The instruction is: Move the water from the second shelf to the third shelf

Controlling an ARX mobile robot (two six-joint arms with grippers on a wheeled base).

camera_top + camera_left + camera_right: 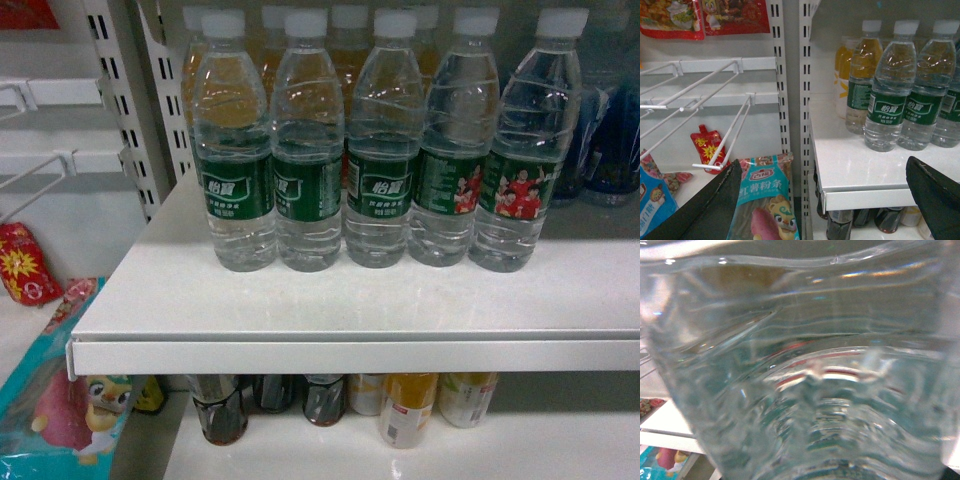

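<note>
A wide white metal shelf (300, 300) carries five clear ribbed plastic water bottles (384, 140) with white caps and green wrap labels, standing upright in one front row, shoulder to shoulder. Behind them stand orange drink bottles (350, 45), partly hidden, too many overlapped to count. On the shelf below, three dark bottles (222, 405) and three pale yellow ones (410, 405) show under the edge. To the left hang white wire hooks (715, 100), a teal snack bag (765, 200) and a red packet (25, 262).

The left gripper (825, 200) hangs before the shelf edge, its two black fingers (710, 205) spread wide apart, holding nothing. The right wrist view is filled by a clear ribbed water bottle (800, 370) pressed close; whether those fingers grip it cannot be told.
</note>
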